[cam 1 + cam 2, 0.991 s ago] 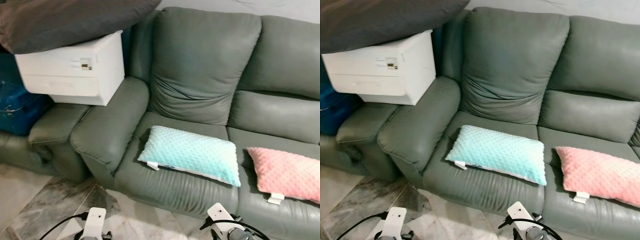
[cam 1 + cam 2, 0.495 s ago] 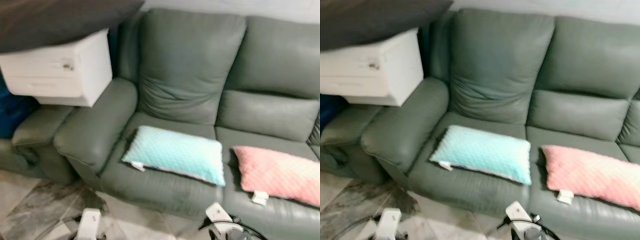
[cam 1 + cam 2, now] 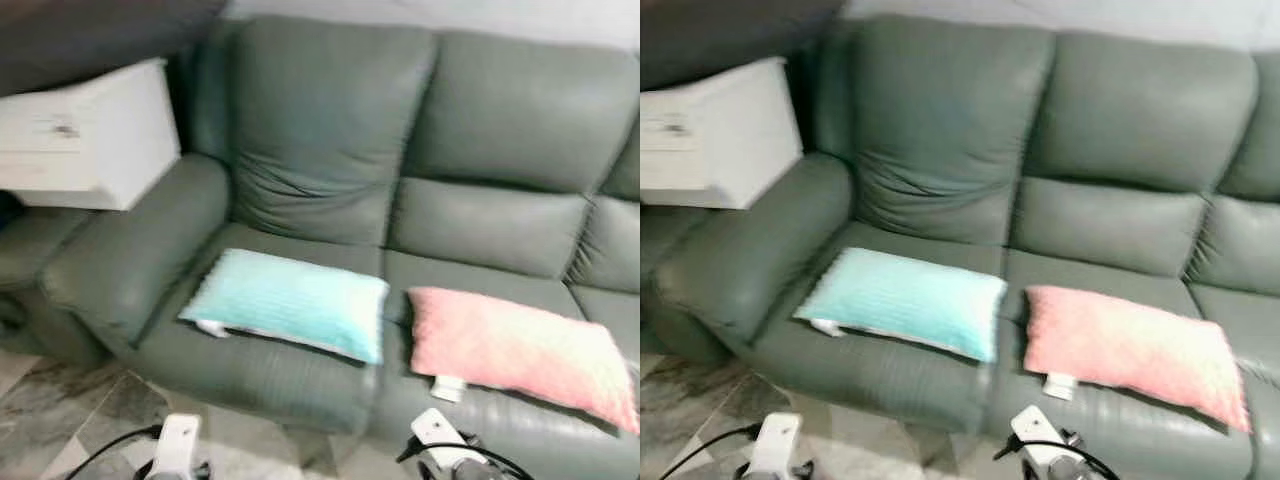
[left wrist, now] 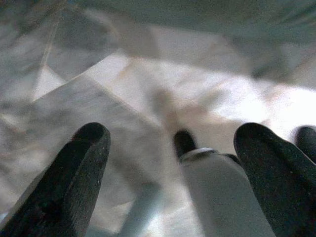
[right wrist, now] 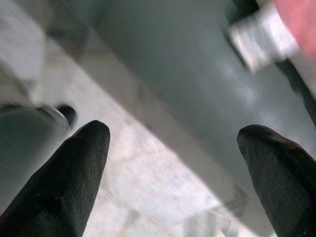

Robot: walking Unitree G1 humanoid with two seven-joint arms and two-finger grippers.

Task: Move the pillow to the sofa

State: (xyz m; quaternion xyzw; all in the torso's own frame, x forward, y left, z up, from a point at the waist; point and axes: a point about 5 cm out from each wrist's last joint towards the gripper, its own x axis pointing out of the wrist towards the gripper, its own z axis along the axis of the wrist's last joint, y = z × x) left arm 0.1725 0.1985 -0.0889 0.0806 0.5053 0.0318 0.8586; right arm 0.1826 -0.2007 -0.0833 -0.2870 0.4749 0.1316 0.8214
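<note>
The whole scene has slid toward the left edge of the head views since a second ago, which is the camera turning to the robot's right and not the furniture moving; both head views are a little blurred. The grey-green sofa now shows more of its right end, with a further back cushion coming in at the edge. On its seat the teal pillow lies flat on the left cushion, where it lay before, and the pink pillow lies just beside it on the next cushion, now seen along its whole length with its white tag hanging over the seat front. The white box on the sofa's armrest has drifted to the frame's left edge. Both arms hang low in front of the sofa over the marble floor. The left pincer has its fingers spread apart over the floor tiles, holding nothing. The right pincer is likewise spread wide and empty, looking at the sofa's front panel, the pink pillow's tag and the floor.
</note>
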